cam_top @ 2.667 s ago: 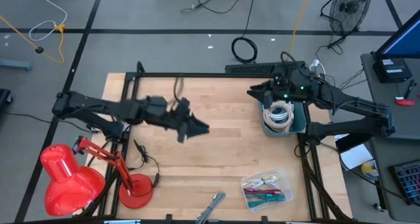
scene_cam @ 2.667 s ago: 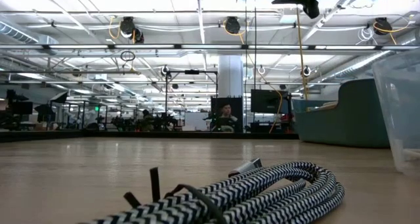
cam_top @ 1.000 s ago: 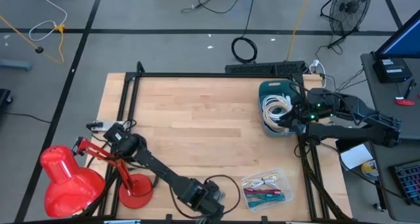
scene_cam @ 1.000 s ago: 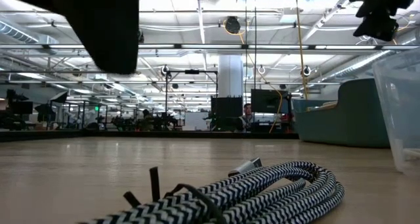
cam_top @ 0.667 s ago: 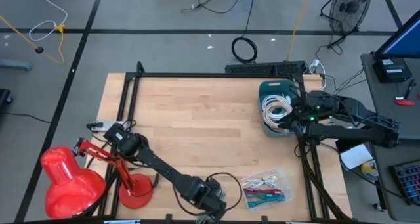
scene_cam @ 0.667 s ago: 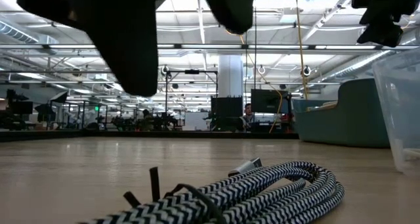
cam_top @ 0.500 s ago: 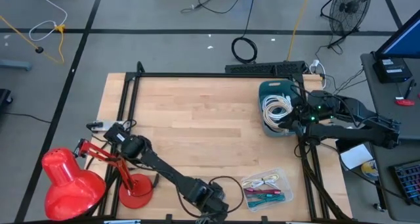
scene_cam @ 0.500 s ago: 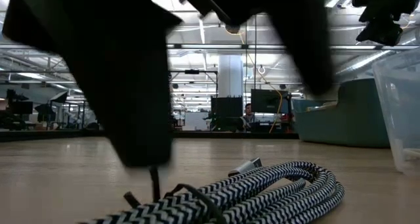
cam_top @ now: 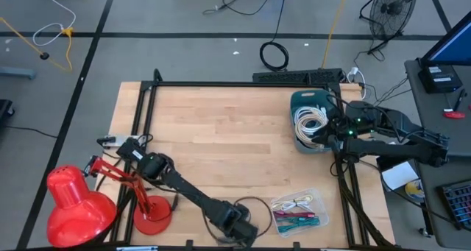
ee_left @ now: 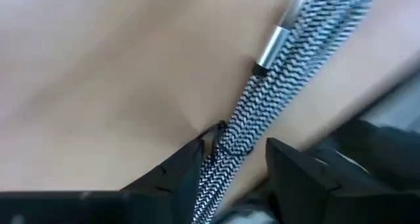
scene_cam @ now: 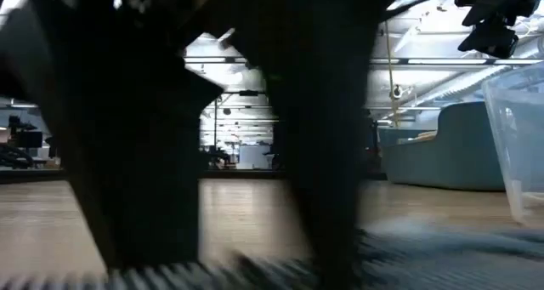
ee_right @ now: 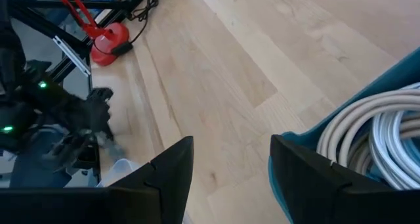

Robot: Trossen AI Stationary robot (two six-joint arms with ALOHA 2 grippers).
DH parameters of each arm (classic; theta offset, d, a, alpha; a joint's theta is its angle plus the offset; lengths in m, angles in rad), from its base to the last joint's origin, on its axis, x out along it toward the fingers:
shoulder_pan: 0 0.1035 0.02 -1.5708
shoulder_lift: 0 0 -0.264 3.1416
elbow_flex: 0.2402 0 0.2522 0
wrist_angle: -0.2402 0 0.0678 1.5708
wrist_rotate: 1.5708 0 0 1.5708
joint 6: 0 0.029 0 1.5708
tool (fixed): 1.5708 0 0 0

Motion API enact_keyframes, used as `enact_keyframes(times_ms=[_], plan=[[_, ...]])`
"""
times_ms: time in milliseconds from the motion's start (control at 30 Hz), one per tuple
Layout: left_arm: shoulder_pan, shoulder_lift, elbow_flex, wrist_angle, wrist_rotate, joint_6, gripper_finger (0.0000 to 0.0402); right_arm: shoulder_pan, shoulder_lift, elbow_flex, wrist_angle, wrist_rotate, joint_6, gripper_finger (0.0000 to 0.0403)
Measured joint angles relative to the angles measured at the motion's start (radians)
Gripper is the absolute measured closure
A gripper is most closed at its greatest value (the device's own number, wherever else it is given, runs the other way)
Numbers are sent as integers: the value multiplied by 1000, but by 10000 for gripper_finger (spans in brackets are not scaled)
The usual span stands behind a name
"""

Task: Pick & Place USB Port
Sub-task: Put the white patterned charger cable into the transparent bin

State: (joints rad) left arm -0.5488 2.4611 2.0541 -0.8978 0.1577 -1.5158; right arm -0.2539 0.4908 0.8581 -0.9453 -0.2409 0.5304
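While the right gripper [cam_top: 329,130] waits released over the teal bin [cam_top: 316,102] at far right, the left gripper [ee_left: 226,161] straddles the braided cable [ee_left: 289,73] at the near edge, fingers spread. Reaching; next, squeeze shut.
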Motion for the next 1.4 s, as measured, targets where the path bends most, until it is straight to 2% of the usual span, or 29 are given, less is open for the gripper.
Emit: enact_keyframes(times_ms=[100, 233, 367, 567, 667, 833, 933, 1033, 1133, 1200, 1300, 1400], plan=[[25, 2, -3, -114, 37, -32, 270, 0, 0, 0, 18, 0, 0, 209], [55, 0, -17, -141, 34, -40, 373, 0, 0, 0, 51, 0, 5, 209], [101, -17, -19, -165, -53, -70, 372, 0, 0, 0, 67, -2, 24, 209], [166, -106, -29, -213, -338, -119, 385, 1, 0, 0, 70, -42, 48, 209], [187, -221, -26, -231, -491, -144, 385, 1, 0, 0, 95, -55, 82, 209], [197, -400, -24, -219, -822, -133, 385, 1, -4, 0, 205, -80, 146, 209], [204, -505, -23, -140, -967, -42, 385, 1, -4, 0, 319, -98, 197, 209], [209, -574, -21, 32, -1046, 184, 385, 1, 0, -1, 497, -107, 260, 209], [222, -599, -22, 242, -1044, 458, 385, 1, 17, -35, 735, -142, 369, 209], [239, -611, -22, 361, -1003, 587, 385, 1, 35, -72, 890, -157, 452, 209], [278, -618, -21, 499, -919, 701, 385, 18, 75, -132, 1105, -155, 538, 207], [319, -615, -21, 501, -829, 730, 385, 46, 135, -164, 1249, -149, 556, 197]])
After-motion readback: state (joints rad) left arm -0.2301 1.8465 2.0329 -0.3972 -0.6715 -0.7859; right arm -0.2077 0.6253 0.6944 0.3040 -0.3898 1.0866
